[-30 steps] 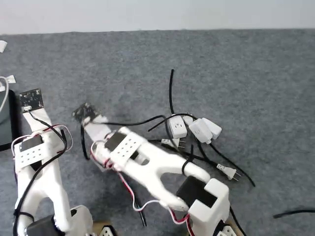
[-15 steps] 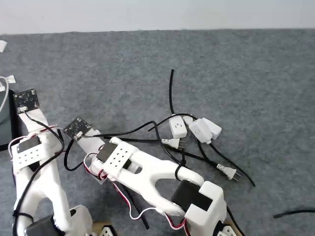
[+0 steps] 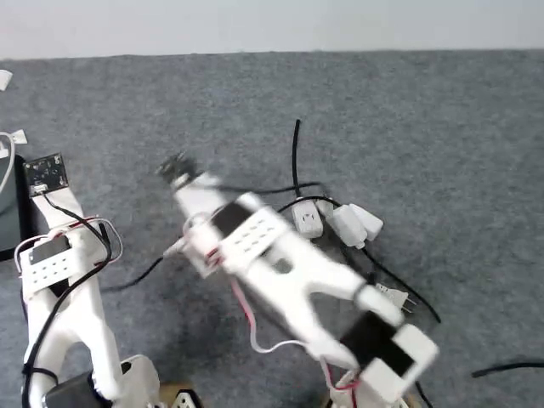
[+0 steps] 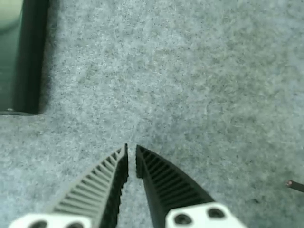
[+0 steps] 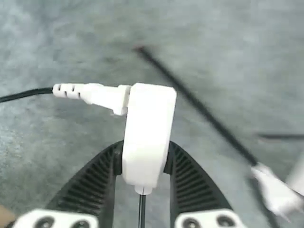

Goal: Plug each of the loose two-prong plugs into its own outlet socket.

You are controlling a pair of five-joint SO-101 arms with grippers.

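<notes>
table cover point(image 3: 442, 127): i see grey carpet-like cloth, rough and matt, with a speckled nap.
outlet socket point(image 5: 147, 128): white plastic, smooth, with a soft sheen on my right wrist feed.
plug point(image 5: 92, 92): white moulded plastic, ribbed at the cord end.
cords point(image 3: 296, 157): black, smooth, rubbery-looking sheath.
loose plug point(image 3: 389, 296): white plastic; its prongs look to me like bare metal.
right gripper point(image 5: 145, 148): fingers point(image 5: 97, 178) of black matt plastic, inner faces ridged.
left gripper point(image 4: 131, 151): the same black ridged plastic.
arm shells point(image 3: 81, 319): white matt plastic.
box point(image 4: 26, 57): dark, smooth, faintly glossy.
</notes>
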